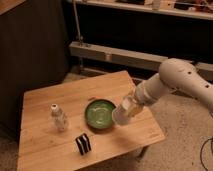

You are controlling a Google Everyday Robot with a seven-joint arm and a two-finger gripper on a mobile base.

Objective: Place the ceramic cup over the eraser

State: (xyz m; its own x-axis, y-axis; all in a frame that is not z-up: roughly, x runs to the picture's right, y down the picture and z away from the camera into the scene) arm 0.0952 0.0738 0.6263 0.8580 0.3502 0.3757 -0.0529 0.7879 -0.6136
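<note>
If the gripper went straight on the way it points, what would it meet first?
Probably the green bowl: the gripper, shut on the ceramic cup, points down-left at its right rim; depth is unclear.

Table (110, 87): wooden, stood on a speckled floor (190, 142).
Bowl (100, 114): green, sat right of the table's middle.
Bottle (59, 118): clear, white-capped, upright, left of the bowl, apart from it.
Rail (115, 56): grey, ran behind the table.

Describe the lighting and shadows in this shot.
Camera view: the table is evenly lit while the wall behind is dark; no strong glare; the gripper, holding the cup at the bowl's right edge, looks pale against the wood.
</note>
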